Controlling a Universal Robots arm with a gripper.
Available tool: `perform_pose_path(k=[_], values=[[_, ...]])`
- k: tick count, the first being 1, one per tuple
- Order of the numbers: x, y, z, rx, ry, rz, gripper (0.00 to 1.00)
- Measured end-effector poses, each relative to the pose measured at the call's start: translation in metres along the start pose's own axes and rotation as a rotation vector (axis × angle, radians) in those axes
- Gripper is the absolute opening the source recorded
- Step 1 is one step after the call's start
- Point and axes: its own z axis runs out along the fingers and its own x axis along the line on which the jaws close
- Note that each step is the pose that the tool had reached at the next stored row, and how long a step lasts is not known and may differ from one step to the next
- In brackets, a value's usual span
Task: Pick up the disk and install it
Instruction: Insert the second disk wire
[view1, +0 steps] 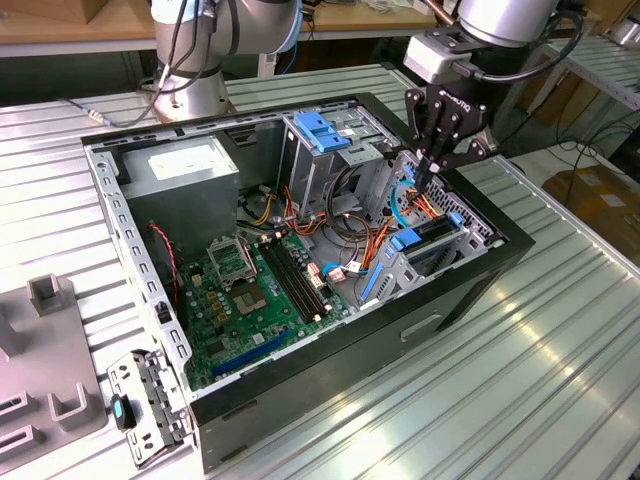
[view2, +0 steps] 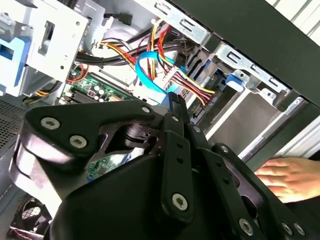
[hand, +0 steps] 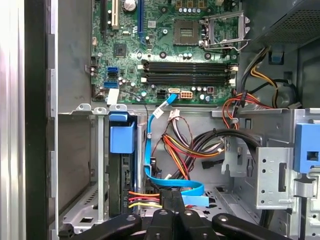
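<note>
The open black metal computer case (view1: 330, 330) lies on its side on a ribbed, brushed-aluminium table (view1: 520, 400), and everything below is placed from it. The black, angular, bolt-studded gripper (view1: 432, 168) hangs over the case's corner at the exterior view's right, its slim fingers (hand: 172, 200) pressed together with nothing between them, tips down among the coloured wires (hand: 185, 152).

Just under those fingertips, inside that corner, sits the disk (view1: 440, 228), a flat dark slab with blue plastic side rails, lying in a perforated sheet-metal bay. In the first wrist view it shows edge-on (hand: 121, 180) below a light-blue plastic tab (hand: 122, 135), with red and yellow leads meeting its end. A flat, glossy blue ribbon cable (hand: 152, 150) loops beside it.

In the middle of the case floor lies the green circuit board (view1: 255, 290), with long black memory slots (hand: 187, 72) and a square steel socket frame (hand: 225, 22). At the case's far corner sits a grey box-shaped power supply with a white sticker (view1: 185, 170). Near it stands a silver metal drive cage with a light-blue plastic top (view1: 322, 135).

Outside the case wall, in the second wrist view, a person's hand (view2: 287, 177) rests against it.
</note>
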Motion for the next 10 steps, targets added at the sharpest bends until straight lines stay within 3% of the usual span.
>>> perform_pose_path(k=[3, 4, 8, 9, 10], values=[[-0.0009, 0.0000, 0.0010, -0.0002, 0.0133, 0.000, 0.17], [-0.0013, 0.0000, 0.0014, -0.0003, 0.0160, 0.000, 0.24], [-0.0025, 0.0000, 0.0036, -0.0004, 0.0235, 0.000, 0.24], [-0.0026, 0.0000, 0.0042, -0.0004, 0.0245, 0.000, 0.16], [-0.0027, 0.0000, 0.0044, -0.0004, 0.0247, 0.000, 0.16]])
